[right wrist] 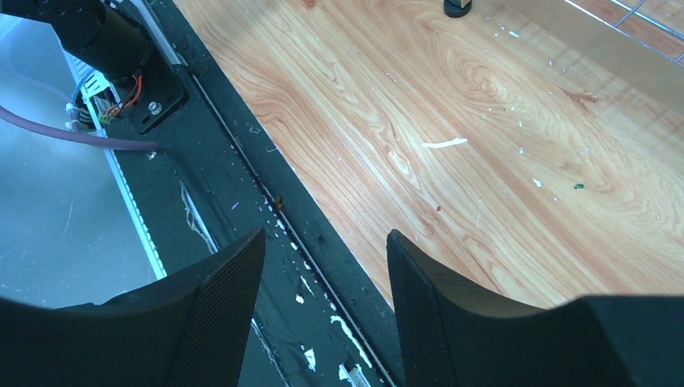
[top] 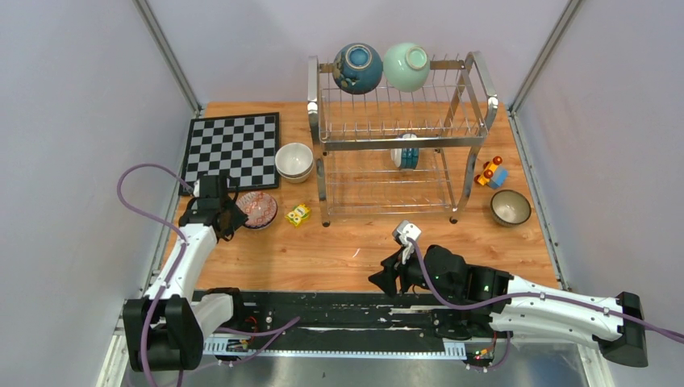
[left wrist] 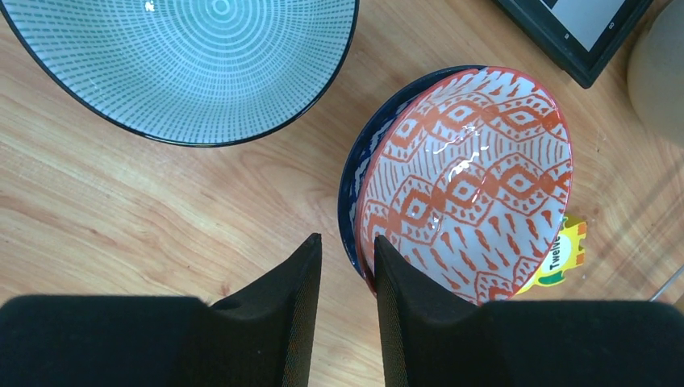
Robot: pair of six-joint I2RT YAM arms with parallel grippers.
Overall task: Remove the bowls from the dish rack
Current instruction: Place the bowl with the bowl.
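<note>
The dish rack [top: 401, 143] stands at the back. A dark blue bowl [top: 357, 68] and a mint green bowl [top: 406, 66] rest on its top tier, and a white-and-blue bowl [top: 406, 151] stands on edge on its lower tier. On the table, a red-patterned bowl [left wrist: 476, 177] sits nested in a dark blue bowl [left wrist: 353, 181], next to a teal dotted bowl [left wrist: 185, 64]. My left gripper [left wrist: 347, 240] is open, with the nested bowls' rims between its fingers; its right finger sits at the red bowl's rim. My right gripper [right wrist: 323, 234] hangs open and empty over the table's near edge.
Stacked cream bowls [top: 294, 161] sit beside the chessboard [top: 232, 147]. A dark-rimmed bowl [top: 510, 207] and a toy car [top: 490, 172] lie right of the rack. A yellow block [top: 299, 214] lies by the red-patterned bowl [top: 260, 210].
</note>
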